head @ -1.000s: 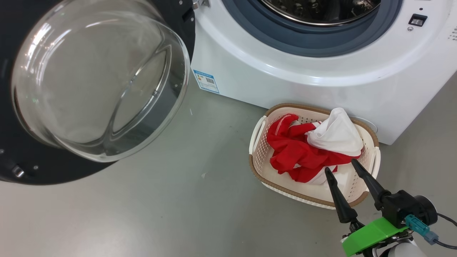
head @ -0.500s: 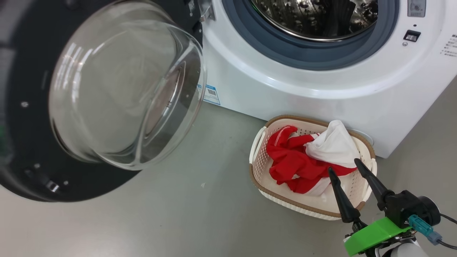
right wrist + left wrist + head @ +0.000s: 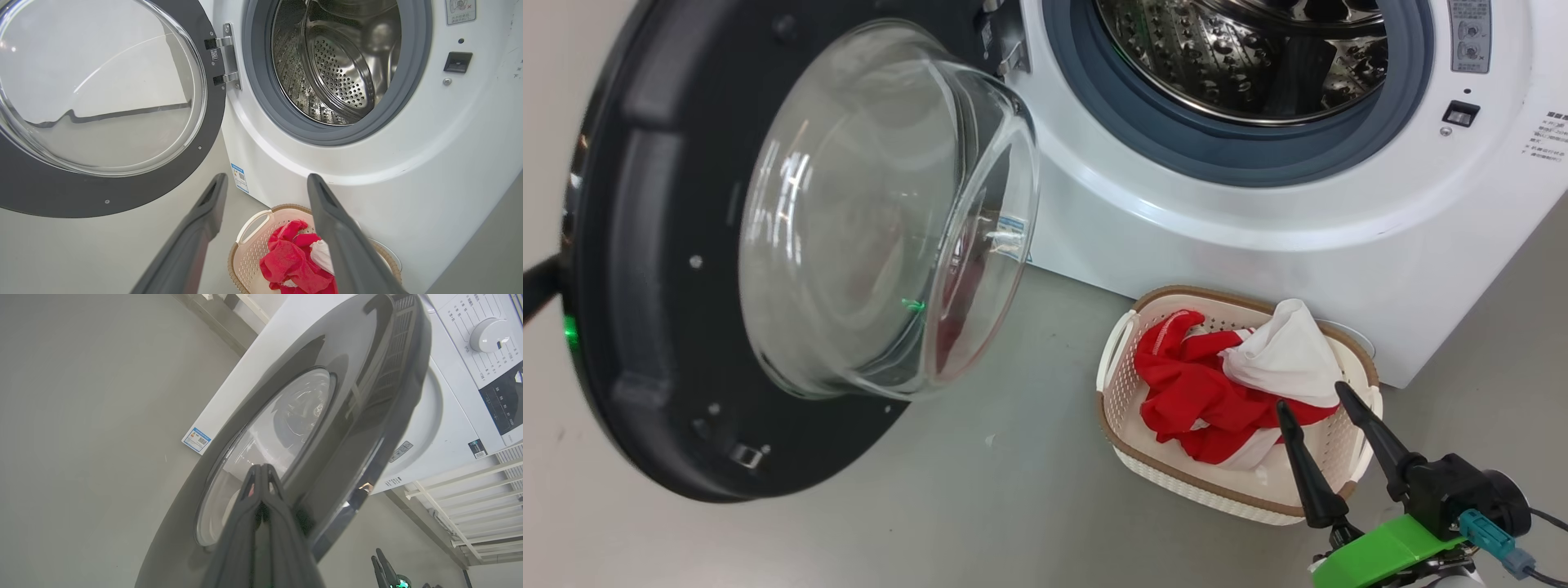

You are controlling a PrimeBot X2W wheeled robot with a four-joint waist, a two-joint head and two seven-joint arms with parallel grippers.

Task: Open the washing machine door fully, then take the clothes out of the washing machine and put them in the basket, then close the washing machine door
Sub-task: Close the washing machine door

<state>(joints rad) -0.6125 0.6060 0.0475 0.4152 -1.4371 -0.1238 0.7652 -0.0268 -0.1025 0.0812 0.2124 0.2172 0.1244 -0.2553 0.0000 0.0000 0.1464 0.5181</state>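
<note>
Dark fingers of the right gripper (image 3: pixel 1312 396) stand apart and empty over the near rim of the basket (image 3: pixel 1117 367). The basket sits on the floor (image 3: pixel 980 506) just beside the front of the washing machine (image 3: pixel 1176 237) and holds the clothes (image 3: pixel 1192 392), red garments with a white garment (image 3: pixel 1286 355) heaped at the far side. Further off, the washing machine door (image 3: pixel 645 245) has swung from wide open partway round toward the opening. The left gripper (image 3: pixel 261 469), fingers pressed together, is set against its glossy outer face. The steel drum (image 3: pixel 1241 65) looks empty, so unloading seems done and closing is under way.
</note>
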